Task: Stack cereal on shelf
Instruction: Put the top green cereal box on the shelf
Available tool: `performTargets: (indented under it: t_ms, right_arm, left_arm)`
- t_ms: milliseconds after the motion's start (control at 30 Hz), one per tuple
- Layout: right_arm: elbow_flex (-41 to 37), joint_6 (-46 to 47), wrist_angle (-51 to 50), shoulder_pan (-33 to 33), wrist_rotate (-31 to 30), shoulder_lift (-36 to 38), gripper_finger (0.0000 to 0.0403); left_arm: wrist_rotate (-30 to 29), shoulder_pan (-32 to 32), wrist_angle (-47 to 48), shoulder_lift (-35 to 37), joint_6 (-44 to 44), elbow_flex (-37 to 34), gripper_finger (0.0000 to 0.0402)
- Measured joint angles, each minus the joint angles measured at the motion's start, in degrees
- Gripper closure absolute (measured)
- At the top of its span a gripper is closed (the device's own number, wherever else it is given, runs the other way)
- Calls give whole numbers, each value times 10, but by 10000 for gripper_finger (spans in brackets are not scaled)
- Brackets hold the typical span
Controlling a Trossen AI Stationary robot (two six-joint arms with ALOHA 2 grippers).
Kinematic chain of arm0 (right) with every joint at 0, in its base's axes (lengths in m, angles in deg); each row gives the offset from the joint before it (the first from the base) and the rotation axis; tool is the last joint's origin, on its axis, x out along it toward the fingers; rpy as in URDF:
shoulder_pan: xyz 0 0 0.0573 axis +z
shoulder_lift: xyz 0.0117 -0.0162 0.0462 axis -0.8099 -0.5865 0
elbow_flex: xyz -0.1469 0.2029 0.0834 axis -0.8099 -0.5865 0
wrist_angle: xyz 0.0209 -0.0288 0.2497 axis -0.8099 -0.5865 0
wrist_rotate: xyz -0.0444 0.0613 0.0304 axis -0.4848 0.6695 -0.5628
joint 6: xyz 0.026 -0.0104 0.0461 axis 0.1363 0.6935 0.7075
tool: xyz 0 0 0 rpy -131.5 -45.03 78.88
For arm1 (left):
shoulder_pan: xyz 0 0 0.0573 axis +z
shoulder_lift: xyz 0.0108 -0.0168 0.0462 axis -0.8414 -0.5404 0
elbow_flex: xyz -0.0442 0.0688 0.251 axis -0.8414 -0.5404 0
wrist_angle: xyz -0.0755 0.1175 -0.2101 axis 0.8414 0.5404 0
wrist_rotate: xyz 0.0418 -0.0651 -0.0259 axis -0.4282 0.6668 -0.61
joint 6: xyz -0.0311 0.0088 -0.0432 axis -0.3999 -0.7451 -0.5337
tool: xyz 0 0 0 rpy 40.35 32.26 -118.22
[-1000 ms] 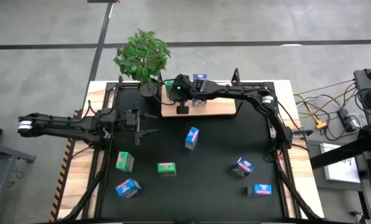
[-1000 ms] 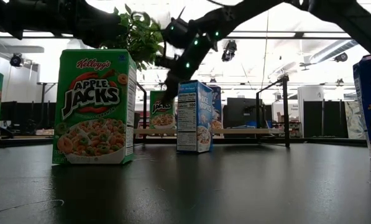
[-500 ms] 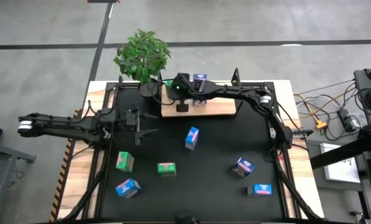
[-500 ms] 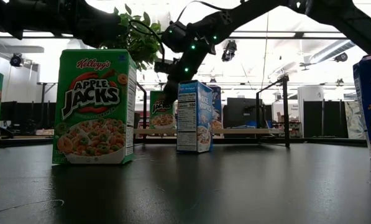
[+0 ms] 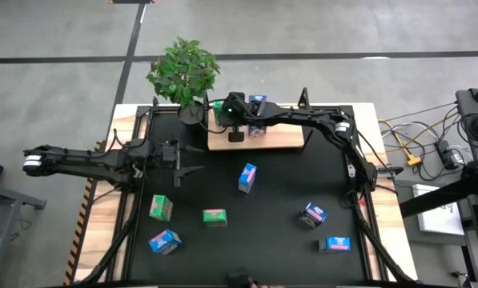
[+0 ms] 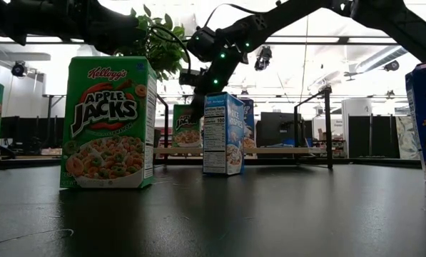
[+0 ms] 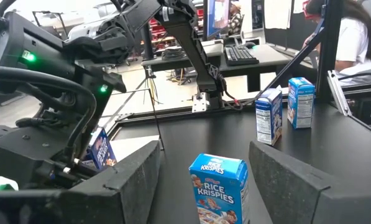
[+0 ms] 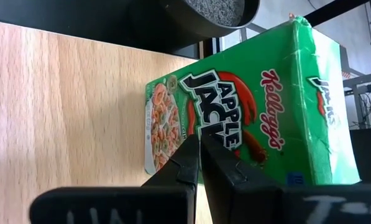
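Note:
On the pale wood shelf at the table's far side stand a green cereal carton, also, and a blue one. My right gripper is shut. It slants down at the green carton's printed front face, and in the low view its fingertips show at the carton's top. Several more cartons, blue and green, are spread over the black mat, among them an upright blue one. My left gripper waits open and level at the mat's left side, holding nothing. My right gripper's shut fingertips stand right in front of the green carton's front face, coming at it slantwise from above. I cannot tell whether they touch it. The carton stands upright with its bottom on the shelf.
A potted plant stands just left of the shelf, its pot close to the left of the green carton. Black frame posts rise at the shelf's ends. Cables lie beyond the table's right edge. A person sits in the room behind.
My right gripper has turned a little at the wrist over the shelf's left end and has stayed shut. The green carton stands where it was.

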Motion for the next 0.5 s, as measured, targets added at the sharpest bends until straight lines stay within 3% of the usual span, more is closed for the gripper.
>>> performTargets:
  t_ms: [500]
  right_arm:
    - [0,17,-31,19,5,21,394]
  left_arm:
    - [0,0,0,0,0,0,171]
